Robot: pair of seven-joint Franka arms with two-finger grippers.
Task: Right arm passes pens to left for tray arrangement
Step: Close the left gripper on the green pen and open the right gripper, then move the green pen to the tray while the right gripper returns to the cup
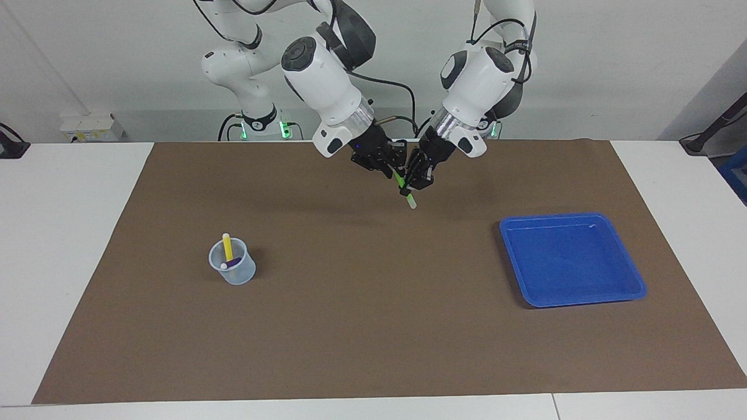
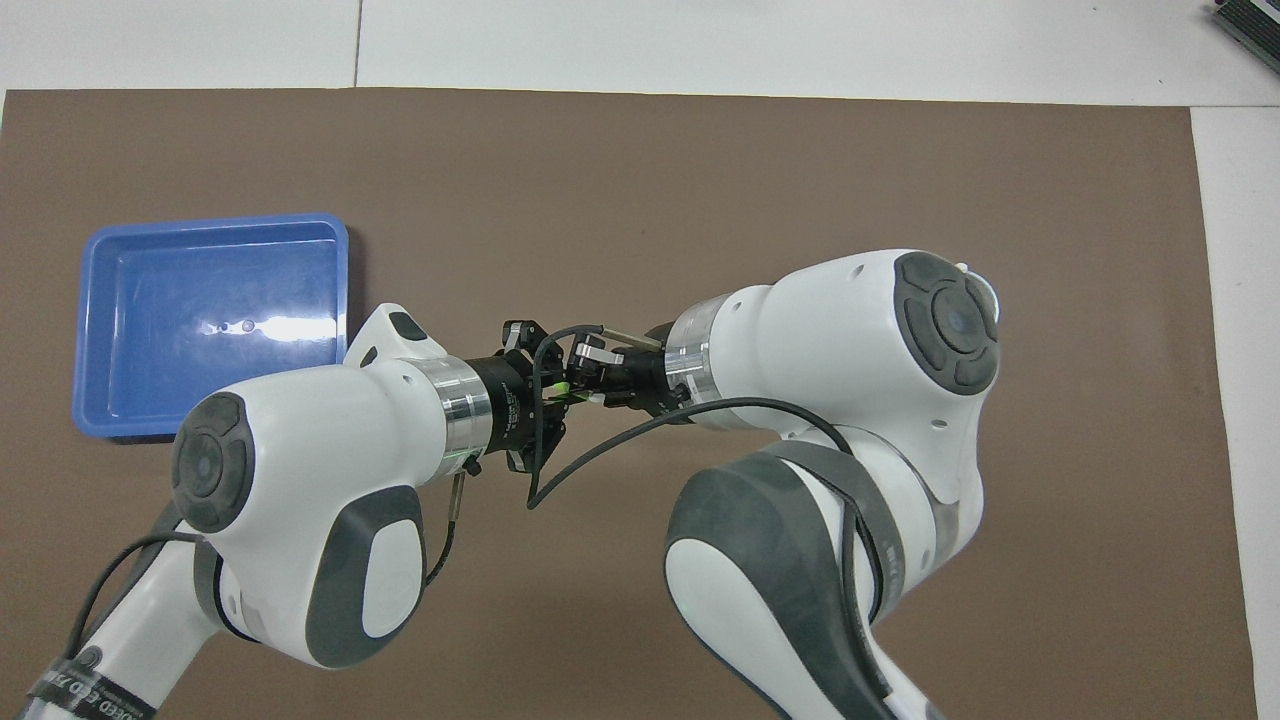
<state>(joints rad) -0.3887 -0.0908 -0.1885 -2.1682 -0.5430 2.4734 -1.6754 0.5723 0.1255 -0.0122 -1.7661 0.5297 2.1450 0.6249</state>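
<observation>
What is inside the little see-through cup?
The cup holds a yellow pen standing up and a purple pen leaning low. The overhead view shows none of it, because the right arm covers it.

- White table (image 1: pixel 64 245), w/ brown mat (image 1: pixel 362 326) covering most of top.
- Plain pale wall (image 1: pixel 613 64) at robots' end.
- White power strip (image 1: pixel 87 127) at wall, twd right arm's end.
- Even light, soft shadows.

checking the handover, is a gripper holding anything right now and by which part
The left gripper is shut on the green pen, around its middle, the pale tip hanging below. The right gripper is at the pen's upper end; whether it grips cannot be told.
</observation>
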